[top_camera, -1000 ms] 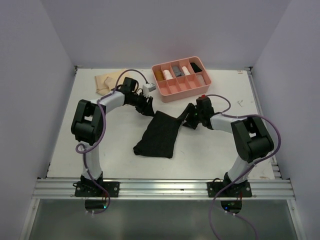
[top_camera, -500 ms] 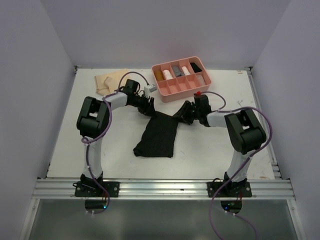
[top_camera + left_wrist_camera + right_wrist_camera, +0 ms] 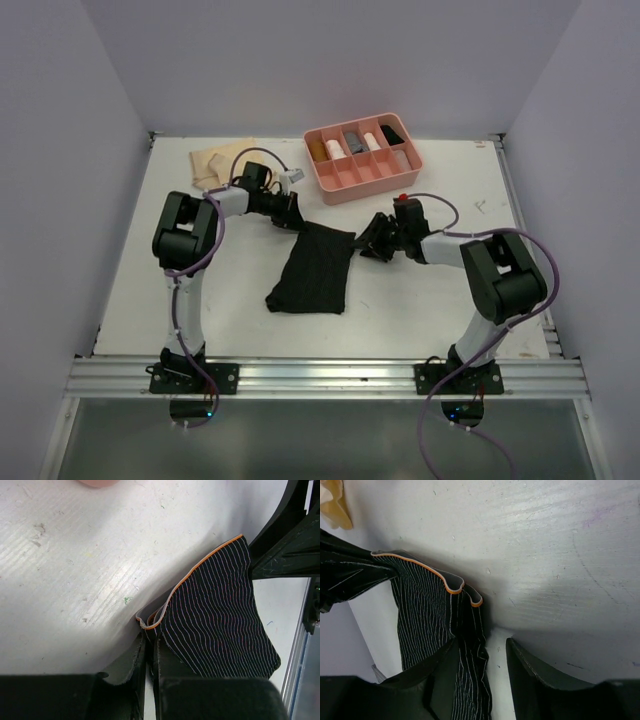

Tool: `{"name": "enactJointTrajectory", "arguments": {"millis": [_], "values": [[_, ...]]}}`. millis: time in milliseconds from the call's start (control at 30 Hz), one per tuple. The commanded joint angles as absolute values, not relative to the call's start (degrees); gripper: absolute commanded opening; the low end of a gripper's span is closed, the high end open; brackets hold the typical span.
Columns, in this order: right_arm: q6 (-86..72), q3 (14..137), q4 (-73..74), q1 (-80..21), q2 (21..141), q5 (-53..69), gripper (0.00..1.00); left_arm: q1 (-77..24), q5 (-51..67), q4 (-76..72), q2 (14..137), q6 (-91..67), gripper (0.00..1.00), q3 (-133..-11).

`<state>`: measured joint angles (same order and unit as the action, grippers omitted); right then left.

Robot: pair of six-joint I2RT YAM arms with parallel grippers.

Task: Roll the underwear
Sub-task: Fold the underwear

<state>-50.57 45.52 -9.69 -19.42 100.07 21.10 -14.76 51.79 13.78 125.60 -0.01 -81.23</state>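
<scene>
Barely begun: the black underwear (image 3: 315, 270) lies flat and unrolled on the surface (image 3: 420, 300). The left pincer (image 3: 148, 652) pinches one waistband corner tight. The right pincer (image 3: 481, 645) stands half open astride the other, gripping nothing. All the rolling is left to do.

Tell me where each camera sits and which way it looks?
Top external: high behind the robot, looking down at the table; left arm and right arm show.
Left wrist: on its arm, looks past the left gripper pinching the black underwear.
Right wrist: looks past the open right gripper.
Shared: both wrist views see the underwear's orange-trimmed edge.
</scene>
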Motion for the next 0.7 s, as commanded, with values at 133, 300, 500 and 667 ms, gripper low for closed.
{"name": "enactJointTrajectory", "arguments": {"millis": [133,300,500,667], "values": [[-53.26,46.67,-7.64,-18.99,99.05,19.78,0.47,-13.89,53.00,14.32,127.18,-0.26,0.09,-82.09],[-55.54,48.34,-11.42,-18.98,101.60,21.09,0.41,-13.89,53.00,15.47,127.88,1.41,0.13,-82.18],[-57.48,49.83,-13.36,-18.98,101.86,21.53,0.36,-13.89,53.17,16.00,127.97,1.58,0.14,-82.26],[-58.79,50.54,-14.33,-18.98,102.30,22.32,0.37,-13.89,53.17,16.70,128.23,1.93,0.15,-82.79]]}}
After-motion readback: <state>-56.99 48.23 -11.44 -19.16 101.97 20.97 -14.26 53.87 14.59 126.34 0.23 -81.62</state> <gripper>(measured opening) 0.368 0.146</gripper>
